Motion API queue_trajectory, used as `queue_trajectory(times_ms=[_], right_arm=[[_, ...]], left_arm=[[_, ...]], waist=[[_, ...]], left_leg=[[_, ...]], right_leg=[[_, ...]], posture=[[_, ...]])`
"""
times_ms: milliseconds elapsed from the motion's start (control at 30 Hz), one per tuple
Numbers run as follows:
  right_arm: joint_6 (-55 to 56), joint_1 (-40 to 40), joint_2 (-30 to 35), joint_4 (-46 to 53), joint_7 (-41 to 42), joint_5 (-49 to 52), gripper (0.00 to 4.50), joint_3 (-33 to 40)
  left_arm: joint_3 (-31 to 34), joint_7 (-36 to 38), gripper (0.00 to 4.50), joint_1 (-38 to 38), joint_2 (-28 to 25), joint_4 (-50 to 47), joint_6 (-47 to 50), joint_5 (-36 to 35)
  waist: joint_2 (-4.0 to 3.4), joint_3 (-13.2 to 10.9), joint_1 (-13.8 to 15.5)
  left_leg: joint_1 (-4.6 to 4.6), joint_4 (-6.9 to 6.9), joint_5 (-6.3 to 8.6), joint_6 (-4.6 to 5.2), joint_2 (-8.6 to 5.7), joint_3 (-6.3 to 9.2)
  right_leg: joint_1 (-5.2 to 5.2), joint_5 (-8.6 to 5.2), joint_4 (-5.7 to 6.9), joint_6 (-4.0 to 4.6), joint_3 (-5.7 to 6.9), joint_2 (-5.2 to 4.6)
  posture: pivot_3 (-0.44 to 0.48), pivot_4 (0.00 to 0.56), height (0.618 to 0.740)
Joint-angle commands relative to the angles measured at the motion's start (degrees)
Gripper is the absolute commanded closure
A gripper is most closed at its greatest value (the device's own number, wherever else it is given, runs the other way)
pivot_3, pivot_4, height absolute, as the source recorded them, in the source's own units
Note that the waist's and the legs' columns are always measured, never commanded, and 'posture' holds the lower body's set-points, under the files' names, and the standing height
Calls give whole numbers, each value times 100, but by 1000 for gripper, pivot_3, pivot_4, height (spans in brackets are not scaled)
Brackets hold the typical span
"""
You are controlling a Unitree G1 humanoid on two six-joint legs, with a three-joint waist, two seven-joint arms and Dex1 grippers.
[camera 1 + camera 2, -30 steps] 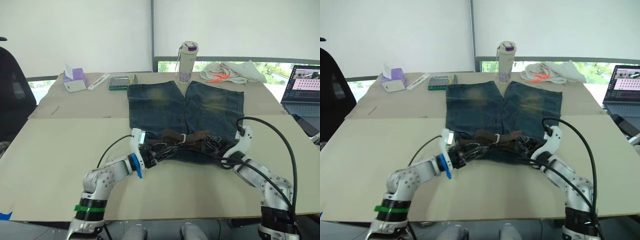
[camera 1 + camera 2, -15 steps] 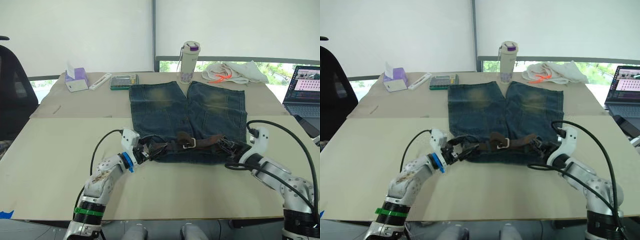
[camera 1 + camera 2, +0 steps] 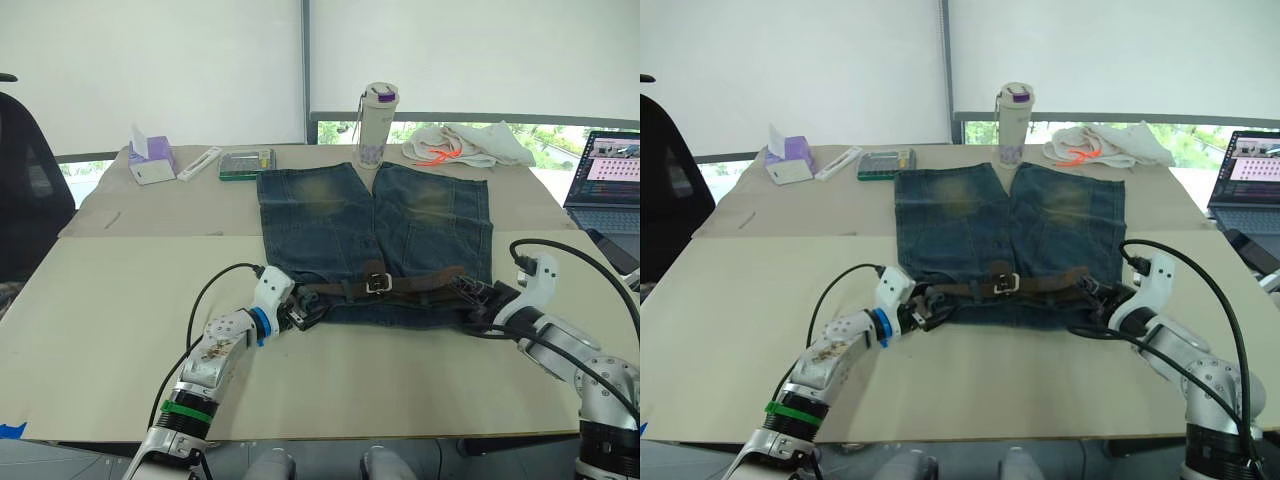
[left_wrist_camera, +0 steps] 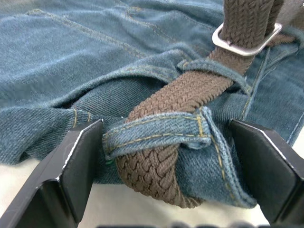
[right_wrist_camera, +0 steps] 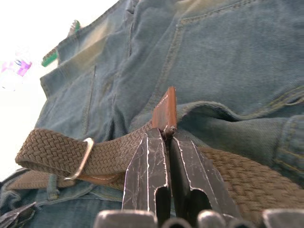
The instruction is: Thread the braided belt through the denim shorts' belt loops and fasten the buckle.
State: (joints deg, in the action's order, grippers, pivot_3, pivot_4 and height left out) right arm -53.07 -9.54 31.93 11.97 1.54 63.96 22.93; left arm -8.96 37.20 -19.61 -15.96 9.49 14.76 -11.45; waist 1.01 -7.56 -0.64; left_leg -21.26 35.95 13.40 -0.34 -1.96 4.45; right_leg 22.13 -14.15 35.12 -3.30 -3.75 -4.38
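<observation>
Shorts (image 3: 375, 225) lie mid-table, belt (image 3: 420, 283) along their near edge. Your left gripper (image 4: 166, 156) gapes wide; right gripper (image 5: 166, 137) pinches the belt's tip. Both arms have spread outward, straightening it.

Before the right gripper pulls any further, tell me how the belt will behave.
The belt will likely flex, not stay stiff: it bends round the waistband edge. Its woven surface probably drags in the belt loops rather than sliding freely. The thin tip pinched by the right gripper may slip out under a hard pull.

Faded blue denim shorts (image 3: 375, 225) (yellowish patches), dark brown braided belt (image 3: 415, 284), silver buckle (image 3: 378, 283)
</observation>
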Motion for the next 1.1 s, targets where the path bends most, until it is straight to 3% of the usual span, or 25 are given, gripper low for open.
queue_trajectory(times_ms=[33,433,700,900,1100], right_arm=[[74,164,574,74,450,-380,4500,311],[364,559,1625,-763,1635,-1414,4500,912],[503,563,1716,-995,2057,-1767,4500,1181],[1386,771,1437,-847,2816,-2082,2359,1065],[3155,1781,1514,-1016,4820,-2934,203,605]], left_arm=[[11,-97,24,86,-71,31,90,155],[42,-92,24,279,-115,-117,219,161],[107,-81,24,354,-140,-194,166,117],[542,296,0,573,-182,-832,-158,-470],[984,786,0,1096,-832,-1867,-36,-920]], waist=[[-1,1,11],[-19,12,19],[-19,12,54],[-25,15,41],[-33,20,-7]], left_leg=[[0,0,0,0,-1,-1],[2,3,4,6,-1,-7],[1,7,4,7,-3,-9],[0,6,7,11,2,-10],[1,4,8,12,7,-11]], right_leg=[[-1,0,0,0,0,-1],[-9,-2,-2,-4,-1,0],[-10,-3,-2,-5,-3,-2],[-9,-3,-3,-6,-3,1],[-8,-4,-4,-7,-2,3]], posture=[[0,150,740],[0,150,740],[0,150,740],[0,150,740],[0,150,740]])
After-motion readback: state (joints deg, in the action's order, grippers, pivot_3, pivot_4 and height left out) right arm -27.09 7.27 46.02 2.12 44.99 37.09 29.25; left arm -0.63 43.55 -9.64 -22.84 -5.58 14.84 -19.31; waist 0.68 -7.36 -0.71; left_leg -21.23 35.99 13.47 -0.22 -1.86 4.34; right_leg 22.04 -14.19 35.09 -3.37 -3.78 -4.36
